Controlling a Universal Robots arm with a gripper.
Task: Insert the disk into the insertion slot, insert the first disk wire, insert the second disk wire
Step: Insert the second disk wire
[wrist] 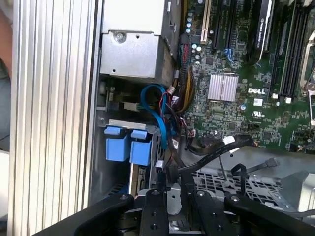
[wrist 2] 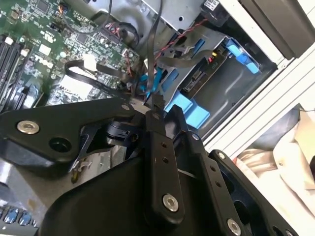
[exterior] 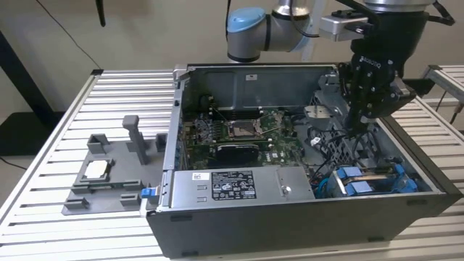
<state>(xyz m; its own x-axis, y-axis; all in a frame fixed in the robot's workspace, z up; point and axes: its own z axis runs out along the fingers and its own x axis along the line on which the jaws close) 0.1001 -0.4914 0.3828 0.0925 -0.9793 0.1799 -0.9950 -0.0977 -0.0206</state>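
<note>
The disk [exterior: 366, 182] sat in its insertion slot, at about four o'clock in the open computer case [exterior: 305, 220] as the exterior view showed it, with its blue carrier tabs standing up out of the bay. From that I judged the first step done and the first disk wire to be the step in hand.

My gripper [wrist 2: 153, 110] hung just above that bay, toward eleven o'clock from the disk. Its fingers were drawn narrow but not yet closed on the end of a black wire [wrist: 209, 152]. In the first wrist view that wire ran away from my fingertips, over the perforated metal cage, toward the motherboard [exterior: 243, 133] in the middle of the case.

My fingertips were near the disk but apart from it. I could not tell where the socket on the disk lay, nor whether the plug faced it squarely. A blue cable [wrist: 155, 115] and some thin coloured leads crowded just beside the carrier tabs.

By my judgement, seating this wire called for a short, square approach and a firm pinch so the plug would not twist. It also called for a path clear of those loose leads.

Further out, the power supply [exterior: 239, 187] lay at seven o'clock in the case. A grey fixture [exterior: 108, 182] stood out at nine o'clock on the slatted table [exterior: 58, 125].
</note>
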